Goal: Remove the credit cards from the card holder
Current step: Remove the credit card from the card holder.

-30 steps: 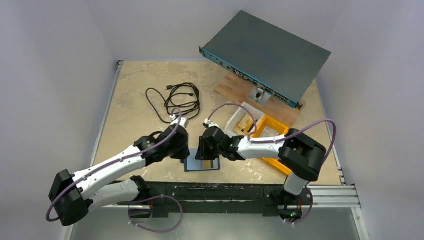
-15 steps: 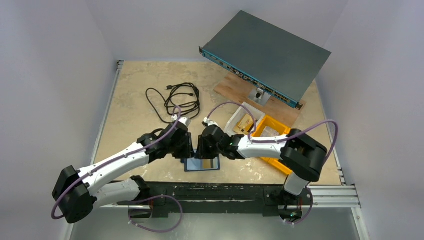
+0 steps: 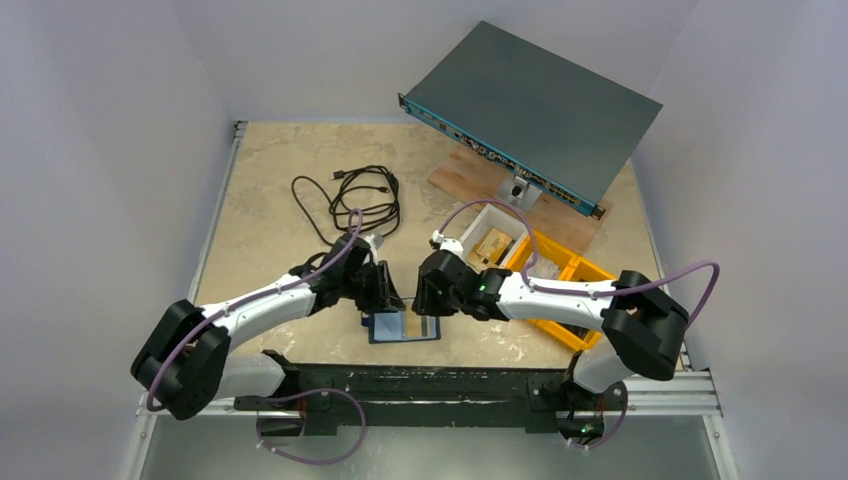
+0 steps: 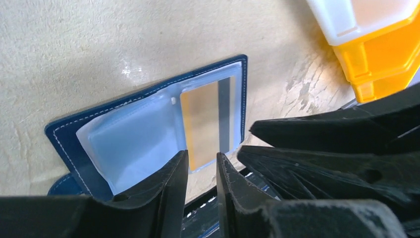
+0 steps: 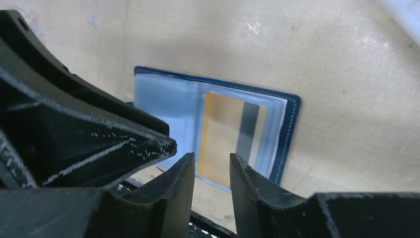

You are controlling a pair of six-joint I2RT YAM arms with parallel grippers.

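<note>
Hovering narrowly parted and empty over the card holder (image 3: 403, 326) lying open at the near edge of the desk (image 3: 270, 250), the crowded left claw (image 4: 202, 156) and right claw (image 5: 211, 158) risk colliding or pinching sleeve (image 4: 133, 144) instead of card (image 4: 205, 126).

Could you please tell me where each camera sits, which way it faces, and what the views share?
Top external: high behind the bases, looking down on the table; both arms show, left gripper and right gripper at the card holder.
Left wrist: on the left arm, looking down past its own fingers at the card holder; right gripper at right.
Right wrist: mirrored, left gripper at left.
Shared: all show the open card holder's orange card.
</note>
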